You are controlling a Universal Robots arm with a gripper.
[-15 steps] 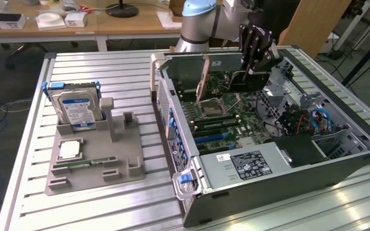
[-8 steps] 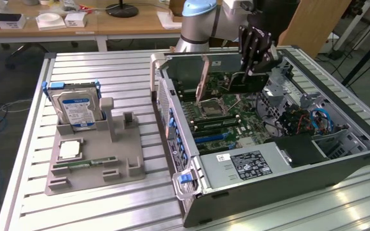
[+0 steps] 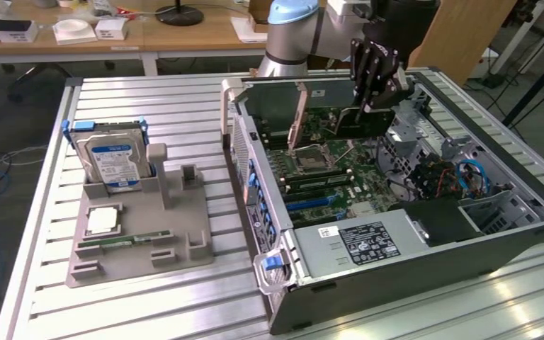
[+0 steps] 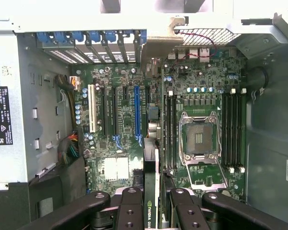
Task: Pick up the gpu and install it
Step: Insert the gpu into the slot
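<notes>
The slatted aluminium table (image 3: 159, 297) carries an open black and grey computer case (image 3: 499, 241), lying on its side with the green motherboard (image 3: 333, 177) facing up. Outside the case, to the exterior view's left, a grey moulded tray (image 3: 139, 241) holds an upright silver hard drive (image 3: 111, 159) with a blue label.

Over the case's interior the black gripper (image 3: 378, 106) releases the gpu (image 3: 324, 106), fingers opening around the thin green card. The card stands on edge above the motherboard, its long side running towards the case's rear wall.

The wrist view looks straight down the gripper (image 4: 153, 215). Here the gpu (image 4: 151, 182) shows edge-on as a narrow dark strip between two jointed black fingers (image 4: 130, 211). Inside the case beneath it lie a long blue slot (image 4: 137, 110) and a square metal-framed processor socket (image 4: 199, 139).
</notes>
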